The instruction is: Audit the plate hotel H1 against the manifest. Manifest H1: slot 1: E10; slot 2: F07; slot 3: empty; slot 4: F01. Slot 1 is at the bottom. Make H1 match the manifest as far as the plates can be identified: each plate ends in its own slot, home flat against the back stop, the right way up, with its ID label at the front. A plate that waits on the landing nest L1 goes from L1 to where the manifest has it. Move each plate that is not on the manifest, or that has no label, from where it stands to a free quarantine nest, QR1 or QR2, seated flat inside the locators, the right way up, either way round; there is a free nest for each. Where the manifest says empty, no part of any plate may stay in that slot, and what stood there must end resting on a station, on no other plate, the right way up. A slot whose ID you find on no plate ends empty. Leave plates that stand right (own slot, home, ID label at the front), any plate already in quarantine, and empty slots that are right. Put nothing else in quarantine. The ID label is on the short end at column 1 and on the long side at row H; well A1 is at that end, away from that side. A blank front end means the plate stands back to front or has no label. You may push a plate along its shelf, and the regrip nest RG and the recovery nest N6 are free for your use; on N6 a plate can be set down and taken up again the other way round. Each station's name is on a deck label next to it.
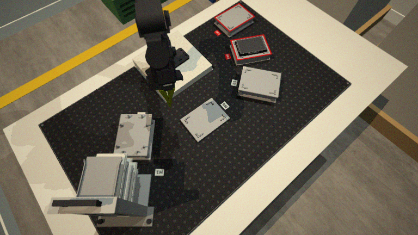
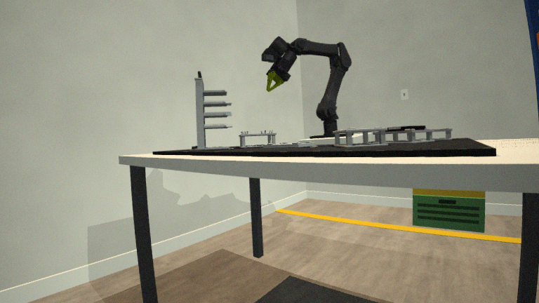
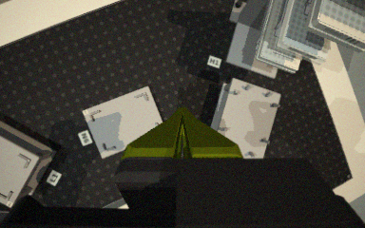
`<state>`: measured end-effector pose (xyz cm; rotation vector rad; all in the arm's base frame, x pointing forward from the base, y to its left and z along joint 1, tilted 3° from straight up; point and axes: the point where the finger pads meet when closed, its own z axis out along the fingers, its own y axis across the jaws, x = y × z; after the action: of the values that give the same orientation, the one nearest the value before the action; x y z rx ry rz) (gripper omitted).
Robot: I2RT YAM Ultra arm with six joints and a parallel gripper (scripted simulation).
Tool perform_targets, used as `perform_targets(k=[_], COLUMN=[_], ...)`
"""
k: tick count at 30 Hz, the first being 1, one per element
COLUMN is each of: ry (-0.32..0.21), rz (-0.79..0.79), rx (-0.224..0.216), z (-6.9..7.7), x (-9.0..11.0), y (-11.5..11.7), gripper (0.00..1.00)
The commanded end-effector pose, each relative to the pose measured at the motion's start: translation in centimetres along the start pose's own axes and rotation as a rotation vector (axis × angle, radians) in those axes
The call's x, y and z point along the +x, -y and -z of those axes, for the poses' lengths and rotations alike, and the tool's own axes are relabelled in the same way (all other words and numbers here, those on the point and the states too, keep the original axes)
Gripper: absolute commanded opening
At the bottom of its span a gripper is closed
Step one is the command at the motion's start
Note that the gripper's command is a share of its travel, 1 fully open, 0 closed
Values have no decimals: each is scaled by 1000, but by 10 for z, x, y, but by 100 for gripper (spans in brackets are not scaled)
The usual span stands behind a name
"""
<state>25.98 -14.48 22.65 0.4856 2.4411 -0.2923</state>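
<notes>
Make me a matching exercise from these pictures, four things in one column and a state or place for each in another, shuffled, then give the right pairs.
Things:
1. gripper
2. red-bordered nest nearer the arm's side
3. far red-bordered nest
4. N6 nest

States or places:
A. bears a dark plate
B. flat grey pad beside its label, nothing on it
C. fingers shut, holding nothing, high above the deck
D. red frame with no plate on it

Pairs: 1-C, 2-A, 3-D, 4-B
</notes>
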Motion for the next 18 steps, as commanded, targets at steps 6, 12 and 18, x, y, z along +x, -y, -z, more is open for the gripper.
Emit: perform_targets(k=[6,12,18], ry=[121,202,283], rz=[-74,-126,-177], rx=[44,73,102], z=[3,3,3], x=[-11,-11,-11], y=[3,3,3], gripper=[0,0,0])
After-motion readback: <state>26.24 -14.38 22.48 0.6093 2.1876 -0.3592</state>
